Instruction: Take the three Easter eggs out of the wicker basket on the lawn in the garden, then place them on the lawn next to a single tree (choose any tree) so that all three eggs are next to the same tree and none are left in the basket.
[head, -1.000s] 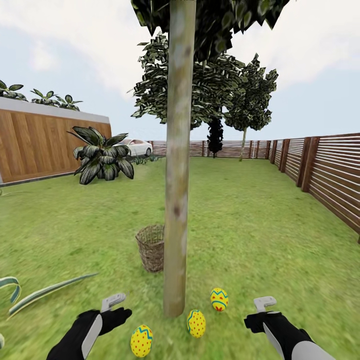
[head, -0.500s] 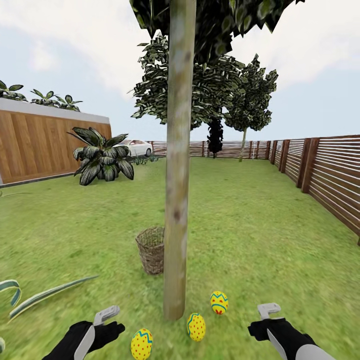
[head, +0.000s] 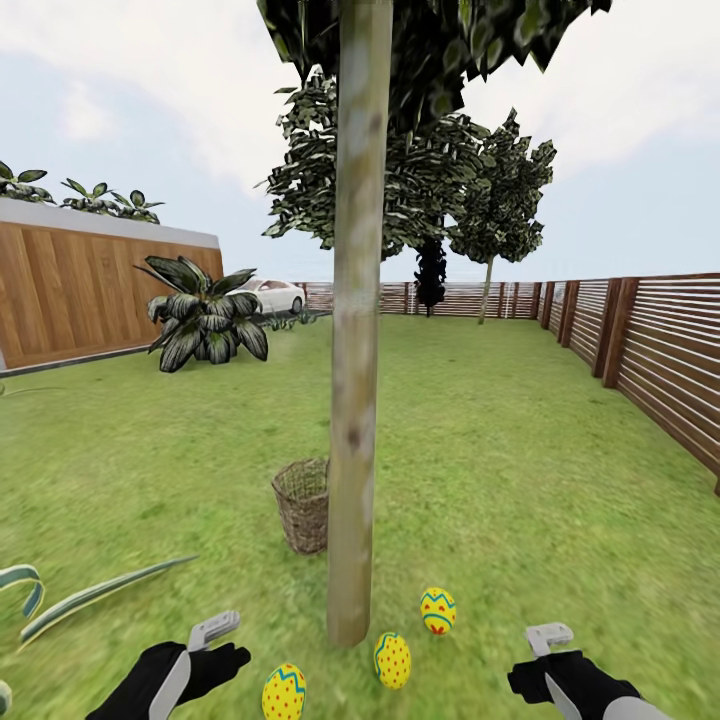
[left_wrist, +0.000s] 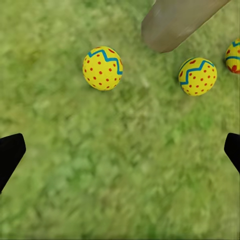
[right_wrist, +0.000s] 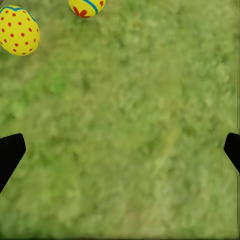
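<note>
Three yellow Easter eggs lie on the lawn (head: 500, 480) at the foot of the tree (head: 355, 400): one (head: 284, 692) to its left, one (head: 392, 660) just in front, one (head: 438, 610) to its right. The wicker basket (head: 300, 505) stands behind the trunk, partly hidden by it, and its inside is hidden. My left gripper (head: 238, 640) hovers open left of the left egg. My right gripper (head: 530, 658) hovers open right of the eggs. The left wrist view has the eggs (left_wrist: 102, 68) (left_wrist: 198, 76) (left_wrist: 234, 56) and trunk base (left_wrist: 175, 22) beyond the spread gripper (left_wrist: 120, 155); two eggs (right_wrist: 19, 30) (right_wrist: 86, 6) lie beyond the empty right gripper (right_wrist: 120, 155).
A striped agave (head: 205, 320) grows at the back left by a wooden wall (head: 80, 285). A slatted fence (head: 650, 350) runs along the right side and back. Long agave leaves (head: 90, 590) reach in at the near left. More trees (head: 490, 220) stand far off.
Both grippers have drawn back toward me and sit lower in the view, the right one also further right. The eggs, basket and tree stay where they were.
</note>
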